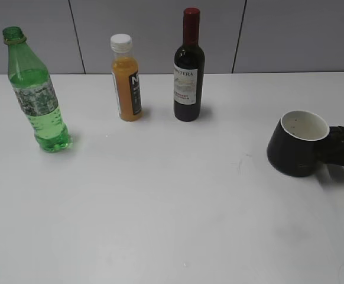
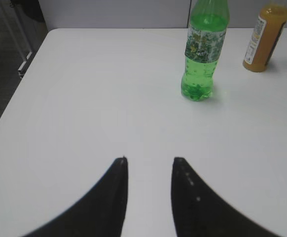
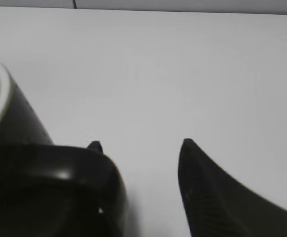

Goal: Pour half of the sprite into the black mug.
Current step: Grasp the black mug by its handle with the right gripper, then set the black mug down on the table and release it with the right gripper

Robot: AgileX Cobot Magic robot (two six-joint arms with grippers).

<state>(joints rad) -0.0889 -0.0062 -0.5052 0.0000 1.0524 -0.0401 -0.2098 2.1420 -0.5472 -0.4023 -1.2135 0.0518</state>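
Observation:
The sprite (image 1: pixel 39 97), a tall green bottle with a green cap and a patterned label, stands at the far left of the white table. It also shows in the left wrist view (image 2: pixel 202 54), ahead and to the right of my left gripper (image 2: pixel 149 160), which is open, empty and well short of it. The black mug (image 1: pixel 297 145), white inside, sits at the right. In the right wrist view the mug (image 3: pixel 15 123) is at the left and its handle (image 3: pixel 69 182) covers my left finger. My right gripper (image 3: pixel 139 143) is open, with the handle at its left finger.
An orange juice bottle (image 1: pixel 126 80) with a white cap and a dark wine bottle (image 1: pixel 188 68) with a red top stand at the back, between the sprite and the mug. The table's left edge (image 2: pixel 15 98) shows in the left wrist view.

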